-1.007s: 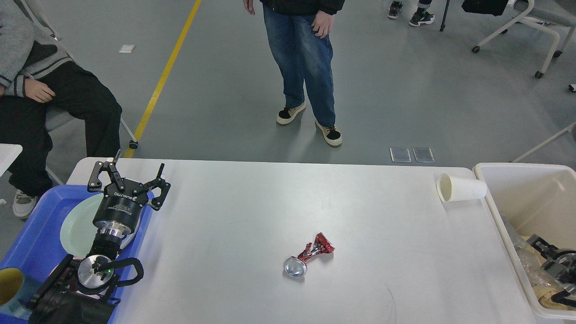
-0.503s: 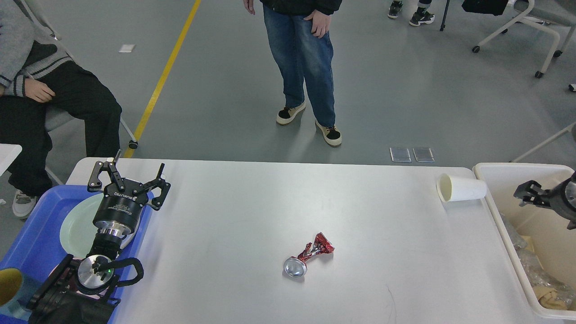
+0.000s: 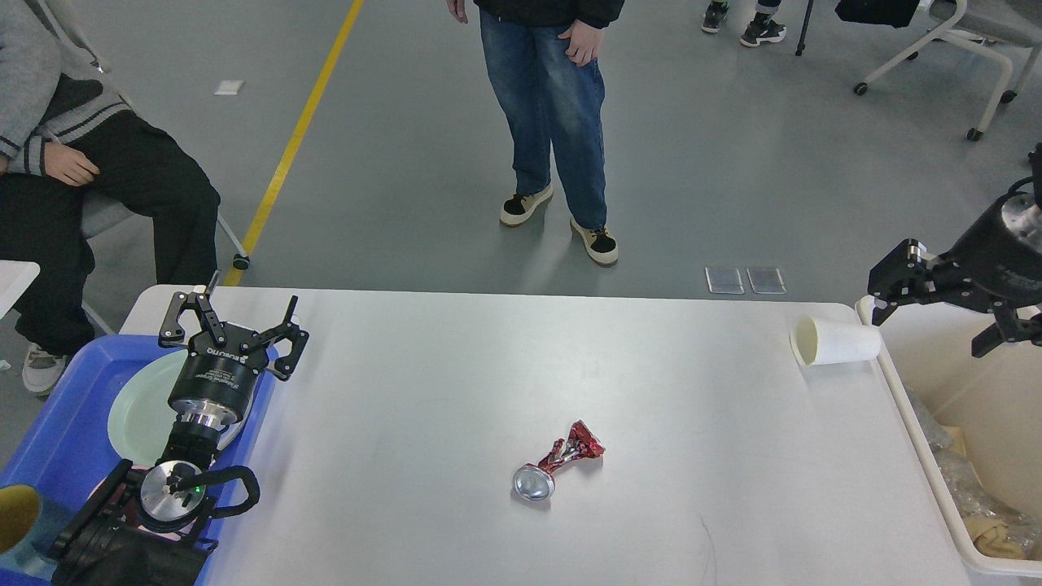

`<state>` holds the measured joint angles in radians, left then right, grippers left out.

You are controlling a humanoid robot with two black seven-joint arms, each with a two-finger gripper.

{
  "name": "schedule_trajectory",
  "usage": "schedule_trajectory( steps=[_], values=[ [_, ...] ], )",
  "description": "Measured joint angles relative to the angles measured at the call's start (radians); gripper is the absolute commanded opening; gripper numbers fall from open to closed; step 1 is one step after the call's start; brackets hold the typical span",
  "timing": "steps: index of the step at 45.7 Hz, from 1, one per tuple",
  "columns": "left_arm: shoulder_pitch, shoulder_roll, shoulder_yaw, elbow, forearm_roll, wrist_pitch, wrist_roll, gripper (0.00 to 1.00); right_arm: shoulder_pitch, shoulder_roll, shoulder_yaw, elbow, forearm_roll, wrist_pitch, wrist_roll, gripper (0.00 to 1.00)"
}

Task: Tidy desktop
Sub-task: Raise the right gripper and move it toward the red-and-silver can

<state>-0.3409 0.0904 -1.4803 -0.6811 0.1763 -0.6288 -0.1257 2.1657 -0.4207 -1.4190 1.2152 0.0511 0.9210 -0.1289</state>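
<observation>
a crushed can (image 3: 558, 464) lies mid-desktop (image 3: 456, 391); a tipped cup (image 3: 834, 340) lies far right, beside the bin (image 3: 920, 407).

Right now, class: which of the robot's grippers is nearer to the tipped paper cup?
Right. The right gripper hangs just right of the paper cup; the left gripper is across the desktop.

My left gripper (image 3: 234, 313), at the left of the frame, is showing white lettering on its black body. It is appearing upside down and too small for me to read.
</observation>
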Motion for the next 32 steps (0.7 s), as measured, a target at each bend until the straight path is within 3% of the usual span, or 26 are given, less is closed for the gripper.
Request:
schedule_trajectory(
  steps=[11,32],
  values=[
    [0.0,0.0,0.0,0.0,0.0,0.0,0.001,0.96,0.19,0.151,0.023,0.079,0.017,0.039,0.003,1.0],
    [0.0,0.002,0.0,0.0,0.0,0.0,0.002,0.96,0.451,0.075,0.106,0.364,0.03,0.039,-0.001,1.0]
  ],
)
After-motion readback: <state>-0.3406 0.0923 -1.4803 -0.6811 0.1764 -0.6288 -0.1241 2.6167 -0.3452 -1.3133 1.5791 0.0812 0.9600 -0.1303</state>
